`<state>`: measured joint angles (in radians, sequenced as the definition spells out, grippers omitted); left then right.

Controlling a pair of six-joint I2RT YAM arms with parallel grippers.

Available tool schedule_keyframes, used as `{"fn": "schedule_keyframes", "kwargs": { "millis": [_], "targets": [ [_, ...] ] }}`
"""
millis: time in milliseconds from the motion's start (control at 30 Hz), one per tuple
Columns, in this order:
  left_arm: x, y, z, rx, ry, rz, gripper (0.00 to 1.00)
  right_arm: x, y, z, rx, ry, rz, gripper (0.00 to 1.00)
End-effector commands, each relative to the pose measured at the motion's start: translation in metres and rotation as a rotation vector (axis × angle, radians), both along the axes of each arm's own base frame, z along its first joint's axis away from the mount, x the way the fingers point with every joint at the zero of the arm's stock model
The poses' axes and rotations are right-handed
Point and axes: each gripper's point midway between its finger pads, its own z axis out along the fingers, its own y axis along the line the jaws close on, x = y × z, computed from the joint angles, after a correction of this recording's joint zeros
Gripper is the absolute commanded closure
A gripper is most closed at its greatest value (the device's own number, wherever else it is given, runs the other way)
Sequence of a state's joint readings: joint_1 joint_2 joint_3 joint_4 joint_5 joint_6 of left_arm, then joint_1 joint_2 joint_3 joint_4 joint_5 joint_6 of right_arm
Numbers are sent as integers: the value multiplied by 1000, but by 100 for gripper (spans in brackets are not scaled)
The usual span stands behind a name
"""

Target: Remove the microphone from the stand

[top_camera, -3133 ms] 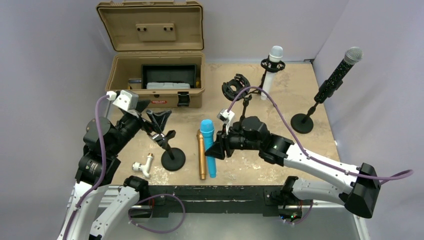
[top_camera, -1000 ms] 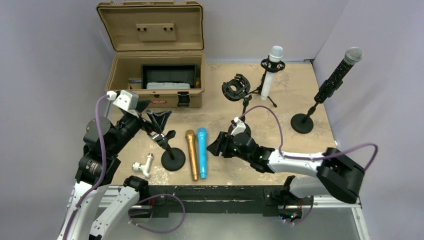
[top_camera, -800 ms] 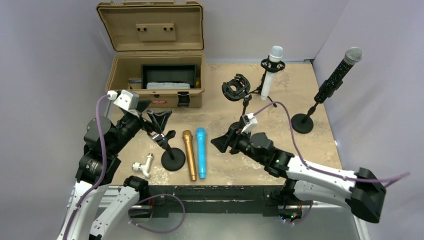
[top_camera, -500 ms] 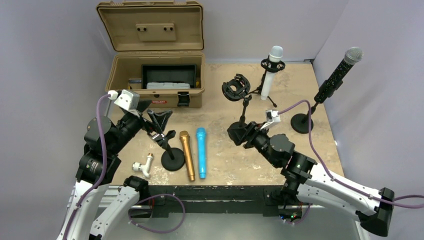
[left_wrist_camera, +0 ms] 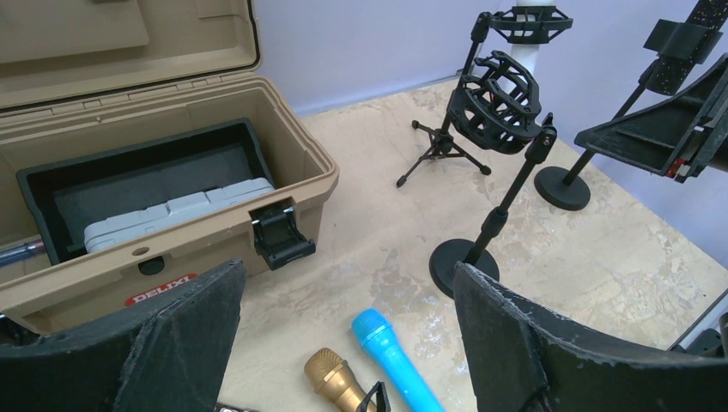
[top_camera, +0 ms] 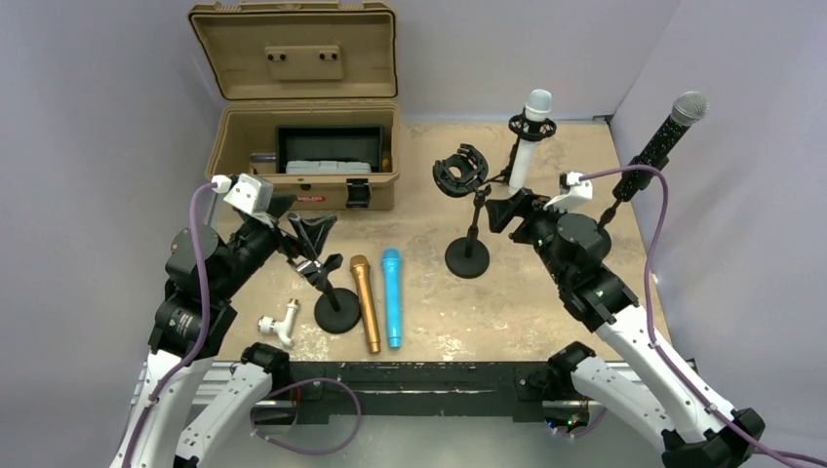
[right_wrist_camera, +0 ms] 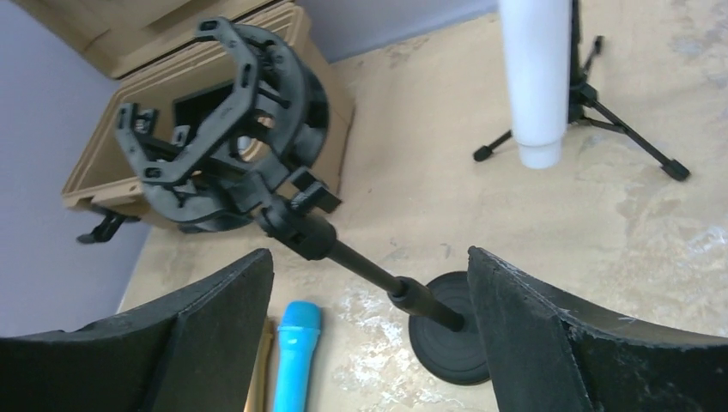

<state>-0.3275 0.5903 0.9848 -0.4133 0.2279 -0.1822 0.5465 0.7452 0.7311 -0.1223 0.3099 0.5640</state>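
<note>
White microphone stands upright in the shock mount of a tripod stand, far side of the worktop. Right claw is just beside it, fingers spread wide, gripping nothing. Empty shock-mount stand is close on the claw's other side. Black microphone is clipped on a round-base stand, far right. Blue microphone and gold microphone lie side by side near the front. Left claw is open and empty.
</note>
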Motion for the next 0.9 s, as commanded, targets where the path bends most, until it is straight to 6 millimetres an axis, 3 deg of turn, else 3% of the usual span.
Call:
{"fn": "schedule_keyframes", "kwargs": {
  "millis": [0,167,333,500,867],
  "targets": [
    [1,-1,11,-12,-29,-6,12,-4,17,51,21,-124,170,18],
    [0,-2,11,-14,-29,-10,12,12,23,64,75,-151,284,24],
    [1,-2,9,-13,-23,-9,12,16,26,51,102,-159,413,33],
    [1,-3,10,-16,-23,-19,12,10,34,52,112,-196,497,34],
    [1,-4,9,-12,-19,-19,11,30,41,20,129,-128,526,35]
  ]
}}
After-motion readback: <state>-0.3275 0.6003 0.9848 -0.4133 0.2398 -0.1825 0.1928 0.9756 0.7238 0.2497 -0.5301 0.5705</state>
